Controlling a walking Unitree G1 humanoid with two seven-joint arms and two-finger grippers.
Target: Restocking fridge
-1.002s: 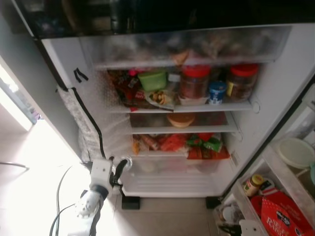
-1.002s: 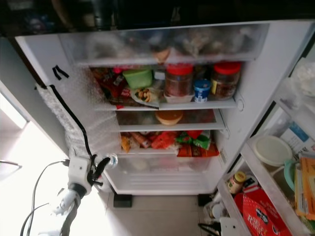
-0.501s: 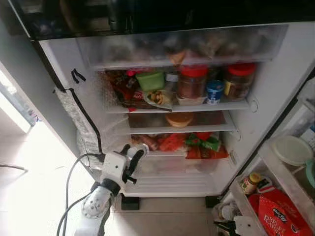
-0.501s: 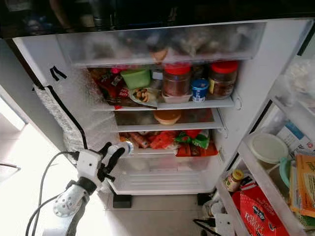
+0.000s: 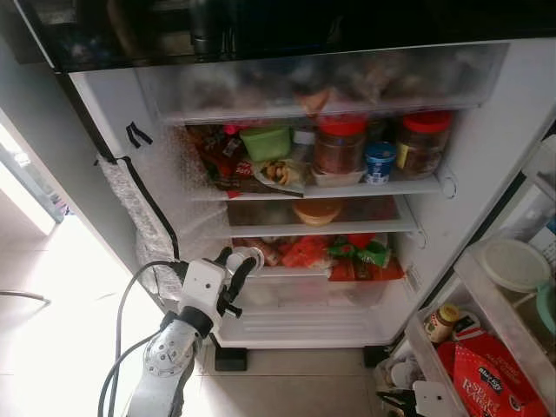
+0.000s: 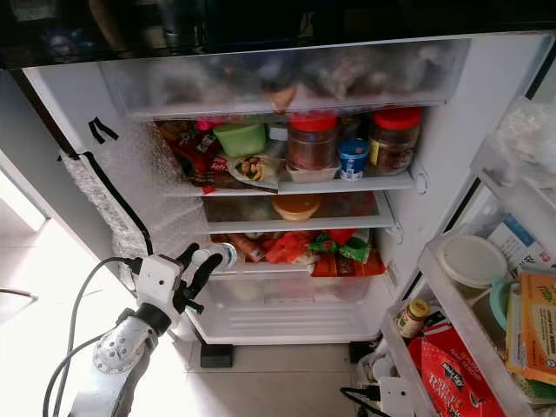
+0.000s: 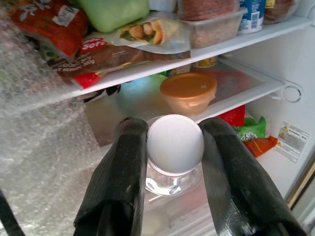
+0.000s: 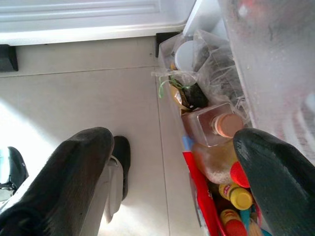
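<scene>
White-capped clear bottle (image 7: 174,147) gripped between left gripper (image 5: 236,265) fingers, now rising from floor level toward fridge's (image 5: 486,156) lower shelf (image 5: 313,276); placement nearing. Right gripper (image 8: 172,162) hanging wide open, empty.

Clear white-capped bottle (image 7: 174,147) before the open fridge (image 5: 486,156).

Left claw (image 7: 174,147) raised, clamped shut, right claw (image 8: 172,162) spread

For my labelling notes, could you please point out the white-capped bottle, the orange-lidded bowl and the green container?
white-capped bottle (image 7: 175,138): left wrist view, on its cap.
orange-lidded bowl (image 7: 189,86): left wrist view, on its lid.
green container (image 5: 268,142): left eye view, on its front.
</scene>
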